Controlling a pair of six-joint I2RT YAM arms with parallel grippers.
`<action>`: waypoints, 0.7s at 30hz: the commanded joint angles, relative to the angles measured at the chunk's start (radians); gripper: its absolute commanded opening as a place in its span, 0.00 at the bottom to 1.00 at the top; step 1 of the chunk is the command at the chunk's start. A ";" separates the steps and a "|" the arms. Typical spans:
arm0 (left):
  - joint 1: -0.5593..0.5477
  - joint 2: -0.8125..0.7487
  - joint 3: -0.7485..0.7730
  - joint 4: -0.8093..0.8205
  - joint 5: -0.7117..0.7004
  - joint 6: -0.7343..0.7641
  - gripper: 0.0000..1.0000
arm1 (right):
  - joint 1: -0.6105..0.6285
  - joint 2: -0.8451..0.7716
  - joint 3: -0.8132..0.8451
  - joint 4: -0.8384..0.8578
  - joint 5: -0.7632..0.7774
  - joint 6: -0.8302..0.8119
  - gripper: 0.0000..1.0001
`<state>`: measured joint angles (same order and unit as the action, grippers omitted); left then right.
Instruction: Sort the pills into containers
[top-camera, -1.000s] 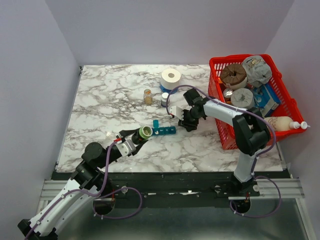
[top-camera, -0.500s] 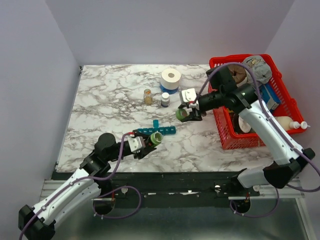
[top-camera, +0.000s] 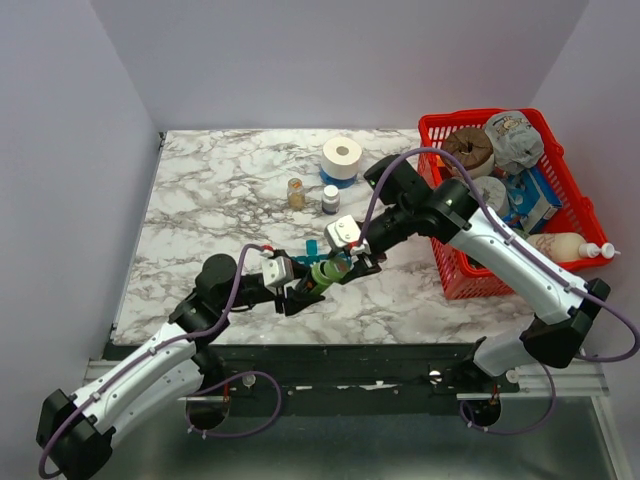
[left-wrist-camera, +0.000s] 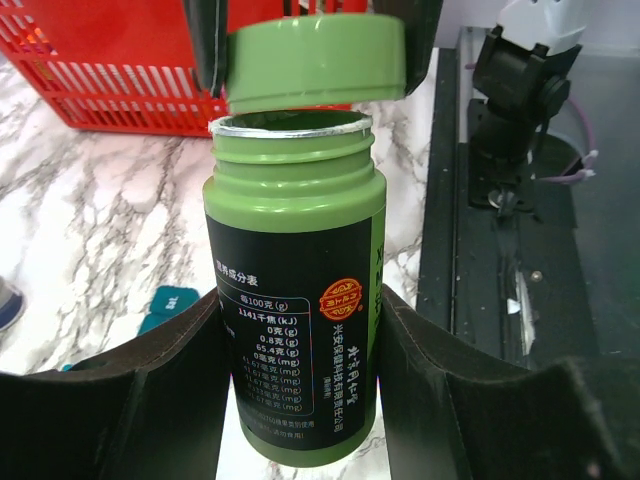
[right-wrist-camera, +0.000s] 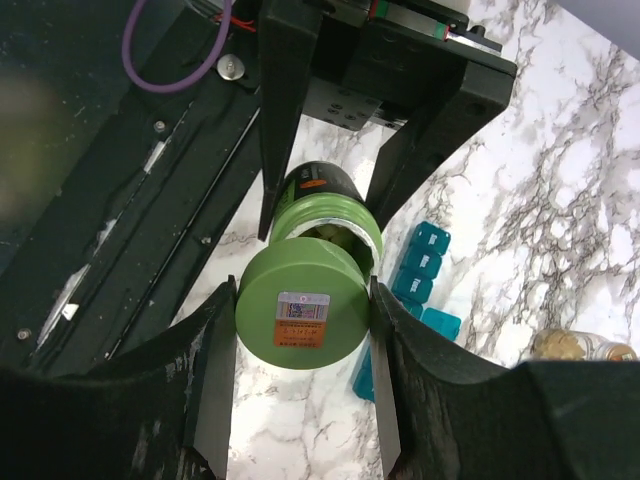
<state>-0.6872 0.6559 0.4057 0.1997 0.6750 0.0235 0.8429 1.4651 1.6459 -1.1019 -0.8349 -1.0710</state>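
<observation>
Right now both arms meet over the near middle of the marble worktop (top-camera: 200, 200), and the business between them is a green bottle (left-wrist-camera: 290, 230) with a dark printed label. The left hand (left-wrist-camera: 300, 300) is clamped on the bottle's body, one black finger pressed against each side, so the bottle stands upright in the left wrist view with its threaded neck bare. The right hand (right-wrist-camera: 302, 345) is closed on the green cap (left-wrist-camera: 315, 62), pinching it across its width. The cap sits just above the bottle's mouth, a little tilted, and a thin gap shows under it on one side. Seen from the right wrist, the cap is also shifted partly off the opening, so a crescent of the mouth shows behind it; what is inside I cannot make out. The teal pill organizer (right-wrist-camera: 422, 262) lies flat on the worktop just beside the bottle. A few of its square compartments show to the right of the cap with lids down, and the rest of the strip is hidden by the hands. From above only a small teal piece shows, just behind where the two hands meet. Further back stand a small amber bottle (top-camera: 295, 192) and a small white bottle (top-camera: 330, 198), near each other, with a white roll (top-camera: 342, 156) behind them. A red mesh basket (top-camera: 455, 275) packed with assorted things sits at the right edge.
</observation>
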 joint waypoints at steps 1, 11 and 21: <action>0.002 0.013 0.028 0.101 0.083 -0.074 0.00 | 0.021 0.017 0.045 0.000 0.011 -0.004 0.21; 0.002 0.034 0.024 0.179 0.118 -0.155 0.00 | 0.062 0.040 0.037 0.011 0.003 0.011 0.21; 0.002 0.034 0.065 0.106 0.092 -0.094 0.00 | 0.074 0.073 0.022 -0.065 -0.026 -0.056 0.22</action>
<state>-0.6872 0.7013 0.4057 0.2600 0.7757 -0.1207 0.8913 1.4952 1.6672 -1.1034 -0.8131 -1.0794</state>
